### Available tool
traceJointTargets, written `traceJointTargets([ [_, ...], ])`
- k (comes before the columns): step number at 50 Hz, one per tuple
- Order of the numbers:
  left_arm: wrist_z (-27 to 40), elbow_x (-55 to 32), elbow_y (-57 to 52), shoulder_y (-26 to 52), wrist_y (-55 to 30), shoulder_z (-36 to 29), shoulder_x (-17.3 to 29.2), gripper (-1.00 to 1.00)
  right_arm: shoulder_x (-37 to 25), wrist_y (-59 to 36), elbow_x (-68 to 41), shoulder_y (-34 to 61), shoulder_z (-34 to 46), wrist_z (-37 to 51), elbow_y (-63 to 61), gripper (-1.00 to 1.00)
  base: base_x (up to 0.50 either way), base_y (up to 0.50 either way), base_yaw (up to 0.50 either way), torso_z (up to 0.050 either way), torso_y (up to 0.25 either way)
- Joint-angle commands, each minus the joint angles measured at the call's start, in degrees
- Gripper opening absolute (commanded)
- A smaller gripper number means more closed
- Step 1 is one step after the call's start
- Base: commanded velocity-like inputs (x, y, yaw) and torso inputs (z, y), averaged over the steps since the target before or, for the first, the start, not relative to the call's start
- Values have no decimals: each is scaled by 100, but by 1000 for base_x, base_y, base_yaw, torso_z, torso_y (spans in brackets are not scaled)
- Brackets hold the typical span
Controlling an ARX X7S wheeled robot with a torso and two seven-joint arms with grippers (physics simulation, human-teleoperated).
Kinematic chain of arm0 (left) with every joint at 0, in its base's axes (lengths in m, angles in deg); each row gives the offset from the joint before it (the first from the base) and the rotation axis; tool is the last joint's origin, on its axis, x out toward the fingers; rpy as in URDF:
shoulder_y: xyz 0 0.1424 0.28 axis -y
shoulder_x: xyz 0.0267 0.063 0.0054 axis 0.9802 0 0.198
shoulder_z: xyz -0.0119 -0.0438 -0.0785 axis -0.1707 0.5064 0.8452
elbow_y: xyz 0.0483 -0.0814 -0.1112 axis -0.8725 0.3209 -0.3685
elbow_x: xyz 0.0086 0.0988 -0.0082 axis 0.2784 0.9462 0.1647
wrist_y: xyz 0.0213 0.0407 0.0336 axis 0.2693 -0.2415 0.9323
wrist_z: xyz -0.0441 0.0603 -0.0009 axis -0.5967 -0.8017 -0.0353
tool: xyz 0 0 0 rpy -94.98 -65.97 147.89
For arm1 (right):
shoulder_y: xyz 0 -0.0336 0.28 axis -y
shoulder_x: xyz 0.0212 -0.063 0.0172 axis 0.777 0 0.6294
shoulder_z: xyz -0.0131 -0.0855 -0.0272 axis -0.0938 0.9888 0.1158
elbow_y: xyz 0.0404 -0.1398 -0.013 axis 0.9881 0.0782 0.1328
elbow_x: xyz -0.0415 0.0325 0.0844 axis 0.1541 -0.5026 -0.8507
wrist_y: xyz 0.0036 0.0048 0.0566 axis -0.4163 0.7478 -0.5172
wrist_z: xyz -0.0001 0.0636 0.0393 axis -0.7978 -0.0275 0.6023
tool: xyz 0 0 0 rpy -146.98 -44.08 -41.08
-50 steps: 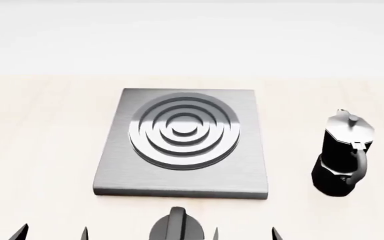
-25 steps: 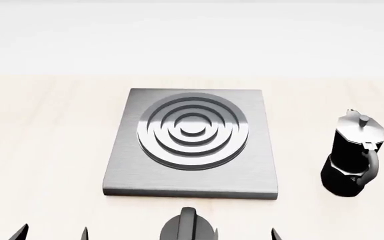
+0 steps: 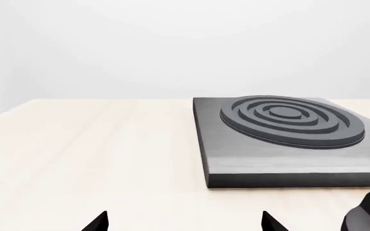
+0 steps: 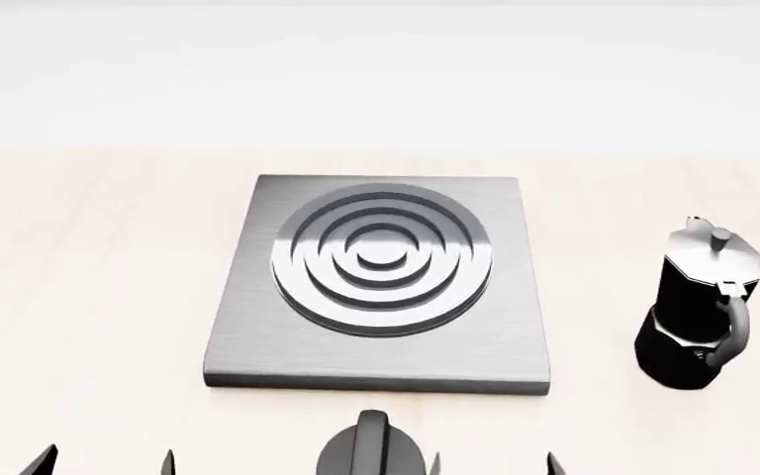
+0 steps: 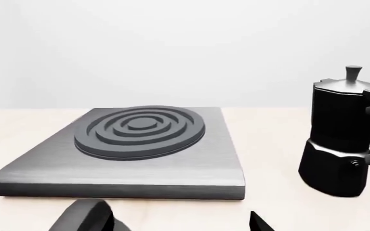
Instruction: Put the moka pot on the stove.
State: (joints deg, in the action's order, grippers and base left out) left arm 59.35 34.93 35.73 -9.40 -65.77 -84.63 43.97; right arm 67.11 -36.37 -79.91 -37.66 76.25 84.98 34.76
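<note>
With the view now being held steady, the moka pot [image 4: 700, 305] is being left untouched beside the stove [image 4: 380, 282], both claws being kept spread and empty.

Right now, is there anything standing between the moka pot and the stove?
Nothing visible. The moka pot stands upright on the table, apart from the stove, with only bare tabletop between them. The burner rings are unoccupied.
</note>
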Motion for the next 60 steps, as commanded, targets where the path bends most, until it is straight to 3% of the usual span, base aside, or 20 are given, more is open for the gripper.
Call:
traceJointTargets([
  [1, 22, -26, 5, 6, 16, -24, 17, 100, -65, -146, 121, 24, 49, 130, -63, 100, 0, 0, 0, 0, 0],
  [6, 30, -37, 8, 8, 25, -35, 26, 100, -64, -137, 130, 30, 34, 176, 4, 100, 0, 0, 0, 0, 0],
  [8, 37, -43, 8, 9, 25, -38, 27, 100, -283, -557, -448, 716, -395, -71, 419, 100, 0, 0, 0, 0, 0],
  [10, 41, -46, 9, 10, 27, -43, 31, 100, -524, -1430, -693, 781, -466, 132, -443, 100, 0, 0, 0, 0, 0],
  [40, 92, -113, 20, 25, 60, -105, 77, 100, -1330, -2215, -276, 1552, -695, 500, -1540, 100, 0, 0, 0, 0, 0],
  [60, 124, -157, 25, 34, 74, -143, 105, 100, -1712, -2661, -548, 1648, -1288, 678, -1902, 100, 0, 0, 0, 0, 0],
])
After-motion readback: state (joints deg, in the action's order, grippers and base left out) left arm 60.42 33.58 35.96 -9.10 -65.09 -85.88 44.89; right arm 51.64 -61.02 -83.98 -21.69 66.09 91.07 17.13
